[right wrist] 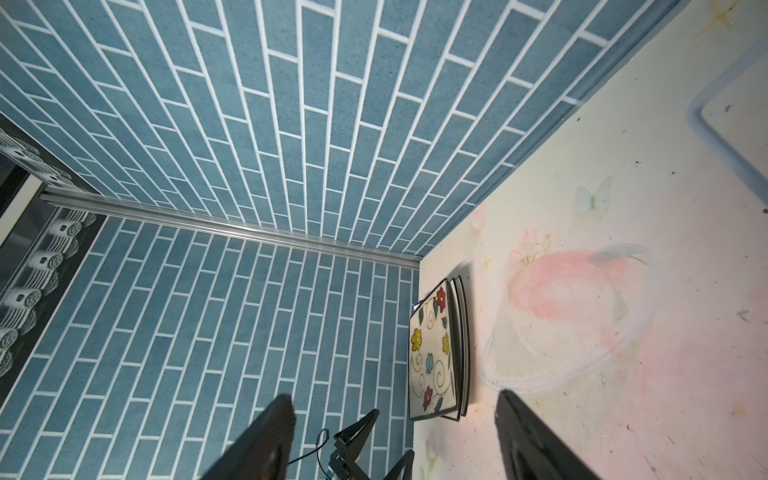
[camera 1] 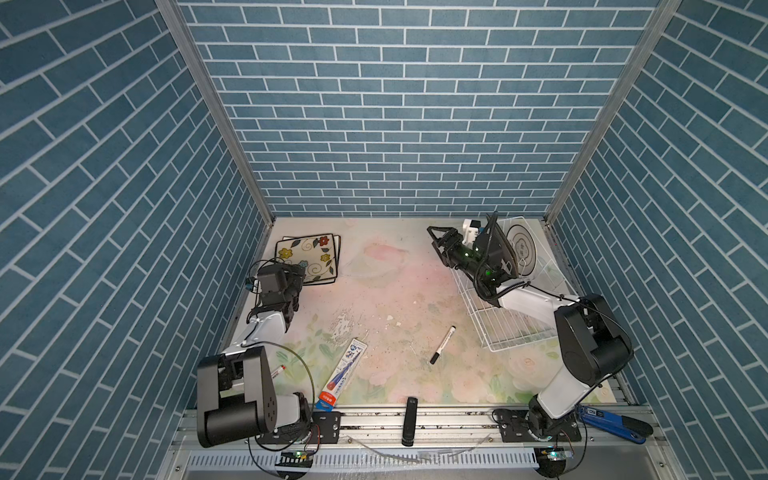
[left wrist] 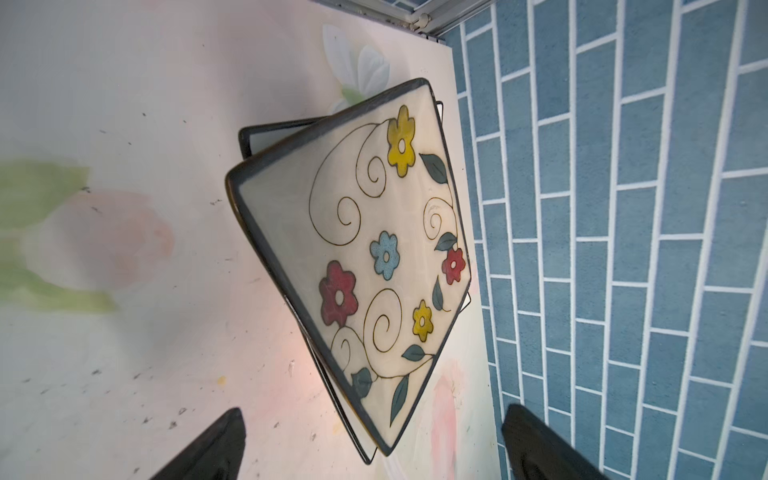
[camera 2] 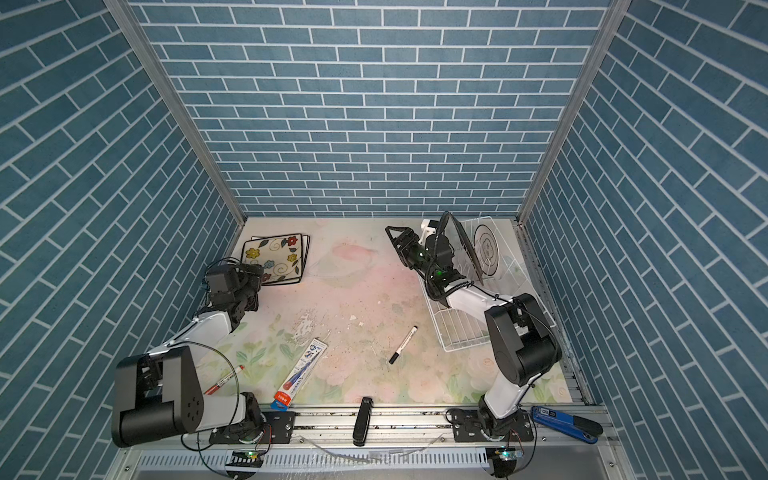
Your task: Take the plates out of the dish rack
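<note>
A cream flowered plate point(camera 1: 309, 255) point(camera 2: 276, 253) point(left wrist: 374, 232) tops a small stack of plates at the far left of the table; a white black-rimmed plate point(left wrist: 266, 137) peeks out beneath it. My left gripper point(camera 1: 299, 272) point(left wrist: 374, 409) hovers open just above the stack's near corner, holding nothing. The dish rack point(camera 1: 490, 345) point(camera 2: 449, 332) stands at the far right. It holds an upright black plate point(camera 1: 506, 249) point(camera 2: 467, 249) and a round white ringed plate point(camera 1: 524, 249) point(camera 2: 488, 251). My right gripper point(camera 1: 434, 237) point(camera 2: 392, 239) point(right wrist: 395, 395) is open and empty, left of the rack's far end, pointing toward the stack point(right wrist: 430, 353).
A white marker with a black cap point(camera 1: 442, 345) lies left of the rack's near end. A long blue-and-white package point(camera 1: 343, 374) and a red pen point(camera 1: 277, 371) lie near the left arm's base. A black bar point(camera 1: 409, 419) and a blue hand tool point(camera 1: 611, 422) rest on the front rail.
</note>
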`<control>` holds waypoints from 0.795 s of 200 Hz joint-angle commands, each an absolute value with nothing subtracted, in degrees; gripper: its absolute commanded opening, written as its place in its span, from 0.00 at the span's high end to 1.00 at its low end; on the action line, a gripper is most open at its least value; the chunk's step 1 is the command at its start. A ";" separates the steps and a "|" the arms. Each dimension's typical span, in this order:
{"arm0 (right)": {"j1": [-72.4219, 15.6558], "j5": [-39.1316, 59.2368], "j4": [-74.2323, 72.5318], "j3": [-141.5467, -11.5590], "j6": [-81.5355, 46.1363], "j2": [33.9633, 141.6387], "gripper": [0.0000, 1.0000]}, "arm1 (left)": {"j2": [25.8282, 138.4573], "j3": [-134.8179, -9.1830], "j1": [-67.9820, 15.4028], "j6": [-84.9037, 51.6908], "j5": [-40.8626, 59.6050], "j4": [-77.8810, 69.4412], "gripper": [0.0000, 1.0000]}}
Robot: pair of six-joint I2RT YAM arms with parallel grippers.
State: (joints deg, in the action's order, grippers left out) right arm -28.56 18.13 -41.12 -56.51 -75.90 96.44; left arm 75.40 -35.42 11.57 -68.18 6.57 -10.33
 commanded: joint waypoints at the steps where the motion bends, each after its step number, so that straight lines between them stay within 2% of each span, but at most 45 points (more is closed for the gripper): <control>1: -29.12 20.08 -36.58 -57.28 -70.46 94.92 0.23 | 73.30 -36.03 12.75 -59.46 7.03 -6.61 0.02; 26: -31.53 17.92 -22.26 -61.70 -60.12 93.31 0.22 | 71.79 -41.61 14.33 -49.27 6.95 -1.21 0.01; 47: -33.27 18.26 -15.76 -65.60 -55.31 94.13 0.22 | 73.50 -46.88 15.41 -43.31 7.79 1.19 0.01; 90: -35.56 20.21 -9.51 -71.64 -51.55 98.98 0.22 | 83.24 -61.79 16.17 -31.80 7.83 9.08 0.01; 159: -36.66 23.82 -9.47 -77.87 -51.59 106.39 0.23 | 104.96 -82.68 17.97 -26.89 4.54 19.01 0.01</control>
State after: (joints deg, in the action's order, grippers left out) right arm -36.34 21.50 -10.87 -74.89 -53.67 105.32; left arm 98.41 -75.92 16.95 -30.87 6.26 11.79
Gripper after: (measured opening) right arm 0.774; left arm 0.988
